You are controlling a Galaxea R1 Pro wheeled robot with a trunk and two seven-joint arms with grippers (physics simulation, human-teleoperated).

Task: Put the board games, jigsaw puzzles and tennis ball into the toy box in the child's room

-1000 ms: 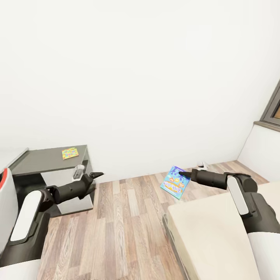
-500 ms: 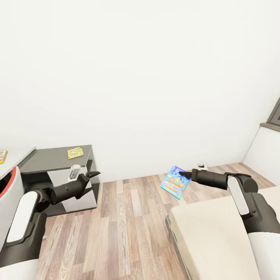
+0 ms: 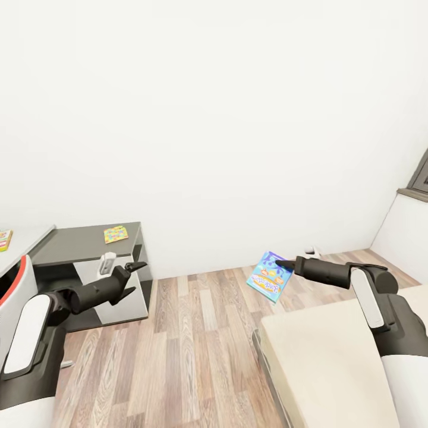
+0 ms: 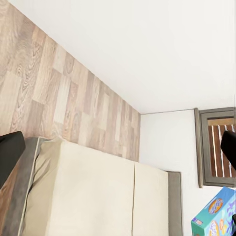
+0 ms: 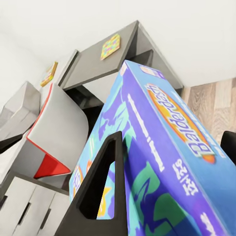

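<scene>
The right gripper [image 3: 279,263] is clamped on the edge of a blue board game [image 3: 269,277] hanging tilted below its tips above the floor, a light, stiff, slick box likely best pinched deeper across its flat faces, while the left gripper [image 3: 140,266] carries nothing, its spread unclear.

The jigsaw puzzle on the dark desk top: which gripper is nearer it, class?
Left. The left gripper hovers just off the desk, near the jigsaw puzzle; the right gripper holds a blue game box by the bed.
</scene>
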